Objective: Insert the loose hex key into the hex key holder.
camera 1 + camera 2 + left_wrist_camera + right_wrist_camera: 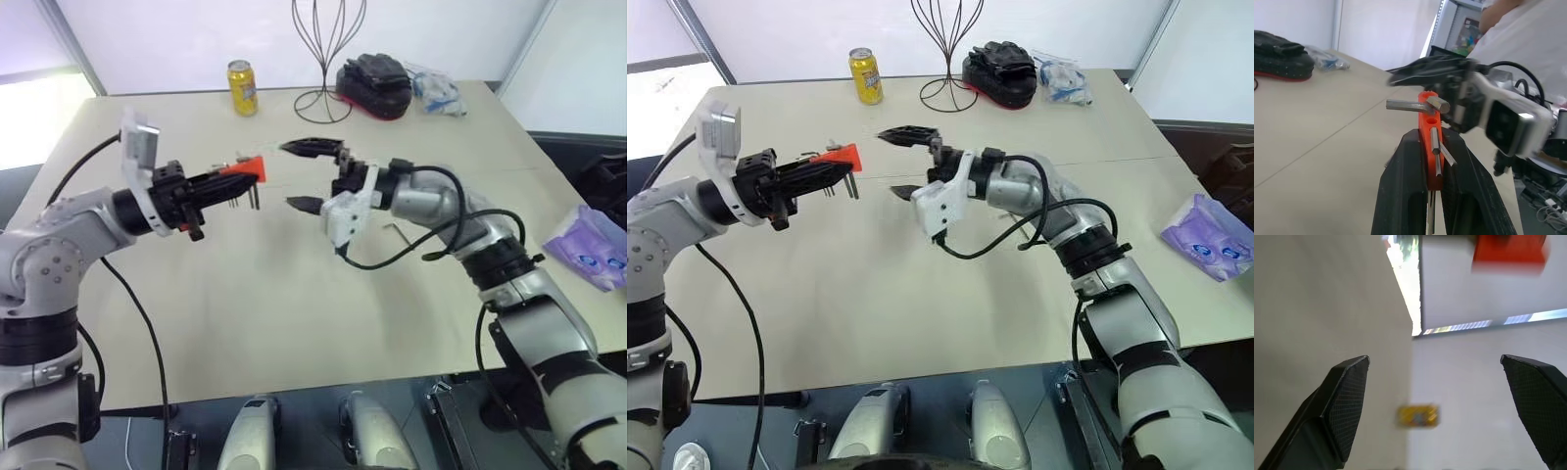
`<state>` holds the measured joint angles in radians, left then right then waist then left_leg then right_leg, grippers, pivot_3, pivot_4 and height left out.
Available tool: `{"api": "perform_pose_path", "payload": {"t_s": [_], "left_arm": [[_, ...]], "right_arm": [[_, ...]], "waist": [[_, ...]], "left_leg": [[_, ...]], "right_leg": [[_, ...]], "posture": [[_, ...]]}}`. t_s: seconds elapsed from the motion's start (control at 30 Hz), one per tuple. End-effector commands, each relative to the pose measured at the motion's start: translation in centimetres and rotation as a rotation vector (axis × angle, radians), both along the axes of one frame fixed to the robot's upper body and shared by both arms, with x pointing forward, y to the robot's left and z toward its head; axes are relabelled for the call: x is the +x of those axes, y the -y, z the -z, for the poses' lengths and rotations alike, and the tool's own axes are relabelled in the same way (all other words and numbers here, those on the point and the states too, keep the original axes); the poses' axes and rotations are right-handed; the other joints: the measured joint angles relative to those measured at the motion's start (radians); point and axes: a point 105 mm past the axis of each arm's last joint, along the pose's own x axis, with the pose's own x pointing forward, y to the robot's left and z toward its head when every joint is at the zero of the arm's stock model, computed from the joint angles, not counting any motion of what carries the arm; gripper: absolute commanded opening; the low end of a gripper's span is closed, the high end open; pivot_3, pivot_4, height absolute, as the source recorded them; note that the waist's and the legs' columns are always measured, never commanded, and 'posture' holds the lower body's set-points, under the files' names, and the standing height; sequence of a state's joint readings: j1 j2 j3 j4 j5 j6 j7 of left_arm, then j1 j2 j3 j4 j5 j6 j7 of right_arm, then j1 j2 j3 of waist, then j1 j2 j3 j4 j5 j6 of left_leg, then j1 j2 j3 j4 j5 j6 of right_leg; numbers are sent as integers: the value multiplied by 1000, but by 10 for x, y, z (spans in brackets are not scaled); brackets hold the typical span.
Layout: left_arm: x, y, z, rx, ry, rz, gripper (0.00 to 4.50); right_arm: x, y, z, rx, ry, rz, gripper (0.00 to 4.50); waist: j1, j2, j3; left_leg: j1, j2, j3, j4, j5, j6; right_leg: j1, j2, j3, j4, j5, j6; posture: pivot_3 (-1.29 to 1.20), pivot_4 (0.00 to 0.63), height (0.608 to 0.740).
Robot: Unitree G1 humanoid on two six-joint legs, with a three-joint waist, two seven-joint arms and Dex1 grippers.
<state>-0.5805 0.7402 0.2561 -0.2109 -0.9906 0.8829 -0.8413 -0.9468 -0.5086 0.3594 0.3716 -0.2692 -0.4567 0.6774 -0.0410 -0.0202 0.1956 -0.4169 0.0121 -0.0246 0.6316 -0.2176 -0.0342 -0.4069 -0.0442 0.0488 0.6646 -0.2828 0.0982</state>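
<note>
My left gripper [235, 179] is shut on the orange-red hex key holder [250, 168] and holds it above the table, with several short keys hanging from it. In the left wrist view the holder [1429, 137] stands between the two black fingers. A thin grey L-shaped hex key [1405, 104] sits crosswise in the holder's top end, and nothing grips it. My right gripper [287, 175] hovers just right of the holder, open wide with nothing between its fingers [1347, 396].
A yellow can [243, 88], a wire stand [323, 59], a black and red bag [374, 83] and a plastic packet [436, 88] line the table's far edge. A purple pack [593, 250] lies at the right. A small dark bent piece [397, 232] lies under my right forearm.
</note>
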Motion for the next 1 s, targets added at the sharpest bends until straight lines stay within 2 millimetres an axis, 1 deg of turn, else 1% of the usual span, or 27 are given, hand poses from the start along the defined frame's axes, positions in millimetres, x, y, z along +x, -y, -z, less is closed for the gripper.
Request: {"api": "perform_pose_path", "payload": {"t_s": [0.03, 0.07, 0.13, 0.2, 0.27, 0.37, 0.47, 0.53, 0.67, 0.8, 1.0], "left_arm": [[-6, 0, -8, -2, 63, -7, 0], [-7, 0, -8, 2, 64, -8, 0], [-7, 1, -5, 7, 63, -10, 0], [-7, 1, -5, 8, 62, -11, 0], [-7, 1, -4, 8, 61, -11, 0], [-8, 2, -2, 11, 59, -11, 0], [-9, 3, -1, 13, 58, -9, 0], [-9, 3, -1, 16, 57, -10, 0], [-11, 3, -1, 20, 58, -15, 0], [-13, 3, 0, 25, 58, -21, 0], [-14, 2, 1, 30, 58, -27, 0]], "right_arm": [[19, 40, -3, 228, -493, 210, 4443], [20, 45, -5, 269, -552, 239, 4443], [21, 53, 1, 307, -723, 320, 4443], [18, 56, 4, 358, -859, 373, 4443], [17, 60, 9, 372, -935, 455, 4443], [16, 66, 20, 322, -942, 562, 4443], [19, 76, 33, 313, -963, 662, 4443], [22, 84, 43, 319, -1009, 741, 4443], [35, 113, 67, 298, -1016, 941, 4443], [38, 128, 80, 266, -1019, 1032, 4443], [43, 137, 87, 290, -1052, 1098, 4443]], "waist": [[1, 0, 0], [1, 0, 0], [0, 0, 0], [-3, 0, 0], [-3, 0, 0], [-1, 0, 0], [0, 0, 0], [1, 0, 0], [2, 0, 0], [-1, 0, 0], [-3, 0, 0]], "left_leg": [[0, 0, 0, 0, 0, 0], [0, 0, 0, 0, 0, 0], [0, 0, 0, 0, 0, 0], [0, 1, 0, -1, 0, 0], [0, 1, 0, -1, 0, 0], [0, 0, 0, -1, 0, 0], [-1, 0, 1, -1, 0, 0], [-1, 0, 1, 0, 0, 0], [-1, -1, 1, 0, 0, 0], [-2, -2, 2, -1, 0, 0], [-2, -2, 1, 0, 0, 0]], "right_leg": [[0, 0, 0, 0, 0, 0], [0, 0, 0, 0, 0, 0], [-1, 0, 0, 0, 0, 0], [-1, 0, 0, 0, 0, 0], [-1, 1, 0, 0, 0, 0], [-2, 1, 0, 0, 0, 0], [-2, 0, 0, 0, 0, 0], [-2, 0, 0, 0, 0, 0], [-2, 0, 0, 0, 0, 0], [-3, 0, 0, -1, 0, 0], [-3, 1, 0, -1, 0, 0]], "posture": [[0, 150, 740], [0, 150, 740], [0, 150, 740], [0, 150, 740], [0, 150, 740], [0, 150, 740], [0, 150, 740], [0, 150, 740], [0, 150, 740], [0, 150, 740], [0, 150, 740]]}}
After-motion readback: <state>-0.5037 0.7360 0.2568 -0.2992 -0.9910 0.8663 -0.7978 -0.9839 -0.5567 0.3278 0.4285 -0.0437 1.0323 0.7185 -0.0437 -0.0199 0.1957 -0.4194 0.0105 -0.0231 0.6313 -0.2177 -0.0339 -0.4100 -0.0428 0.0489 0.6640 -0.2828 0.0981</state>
